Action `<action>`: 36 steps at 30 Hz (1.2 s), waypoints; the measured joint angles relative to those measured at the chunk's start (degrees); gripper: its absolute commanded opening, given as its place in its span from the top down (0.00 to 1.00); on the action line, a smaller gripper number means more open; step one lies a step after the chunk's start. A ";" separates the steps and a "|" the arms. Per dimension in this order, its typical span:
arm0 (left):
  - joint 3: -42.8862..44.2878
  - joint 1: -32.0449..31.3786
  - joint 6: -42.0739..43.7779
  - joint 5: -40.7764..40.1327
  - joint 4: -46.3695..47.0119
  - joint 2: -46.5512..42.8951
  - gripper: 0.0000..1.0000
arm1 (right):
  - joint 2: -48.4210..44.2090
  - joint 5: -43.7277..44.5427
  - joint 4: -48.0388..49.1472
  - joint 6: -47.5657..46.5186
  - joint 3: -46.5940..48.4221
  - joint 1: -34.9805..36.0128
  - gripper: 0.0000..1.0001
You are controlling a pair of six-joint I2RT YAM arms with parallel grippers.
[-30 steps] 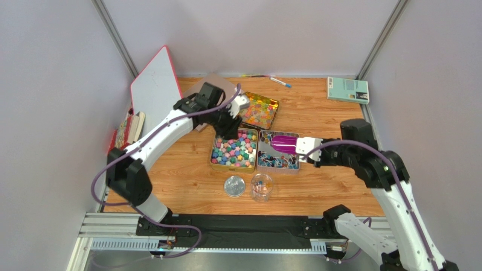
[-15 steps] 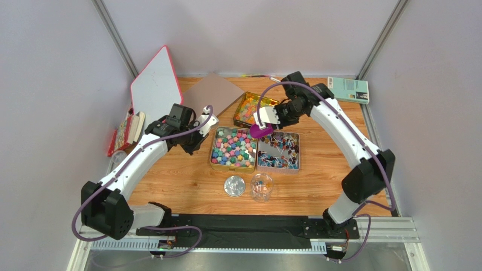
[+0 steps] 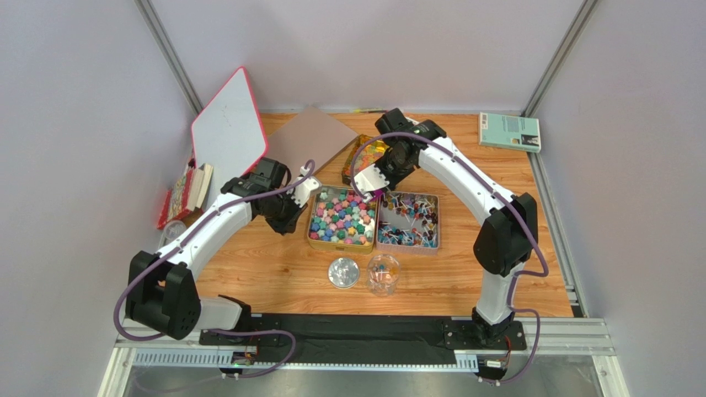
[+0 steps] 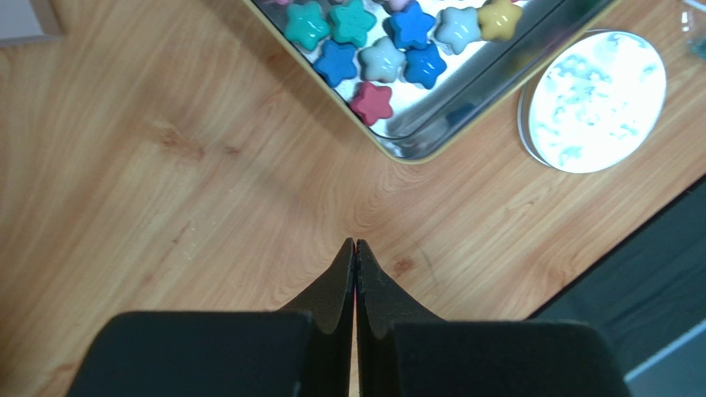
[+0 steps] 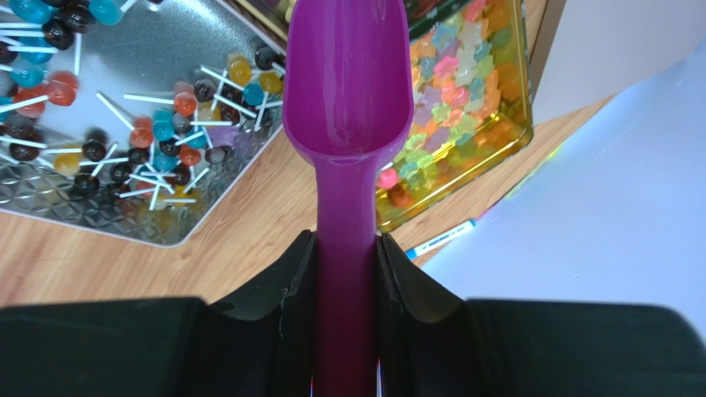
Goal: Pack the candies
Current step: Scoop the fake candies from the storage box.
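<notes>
The candies lie in three tins: pastel star candies (image 3: 342,217) in the left tin (image 4: 431,141), lollipop candies (image 3: 408,222) in the silver tin (image 5: 50,207), and glossy candies (image 5: 452,99) in the gold tin (image 3: 362,150) behind. My right gripper (image 3: 370,182) is shut on the handle of the purple scoop (image 5: 348,83). The scoop's bowl looks empty and hangs between the silver and gold tins. My left gripper (image 4: 355,244) is shut on nothing, low over bare wood just left of the star tin.
A glass jar (image 3: 383,274) and its round lid (image 3: 343,271) stand in front of the tins. A whiteboard (image 3: 228,132) and brown sheet (image 3: 311,136) lean at the back left, books (image 3: 186,192) at the left, a teal book (image 3: 509,131) at the back right, and a marker (image 5: 439,240) behind the gold tin.
The left gripper has shut and drawn back from over the star tin's back part to its left side. The right arm swung round from the right to the back, carrying the scoop.
</notes>
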 measured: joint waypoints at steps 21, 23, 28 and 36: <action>-2.23 1.64 -4.72 3.85 -4.17 -14.69 1.00 | 7.69 18.93 0.70 -1.07 3.85 8.83 1.00; -2.23 1.90 -4.79 4.09 -4.52 -15.74 1.00 | 9.07 19.26 -0.07 0.42 5.35 8.83 1.00; -2.23 2.03 -4.98 4.74 -5.11 -17.84 1.00 | 12.04 19.12 -3.15 4.28 7.23 8.68 1.00; -2.23 2.49 -5.18 5.09 -5.27 -18.88 1.00 | 12.63 19.12 -4.61 8.35 6.62 9.94 1.00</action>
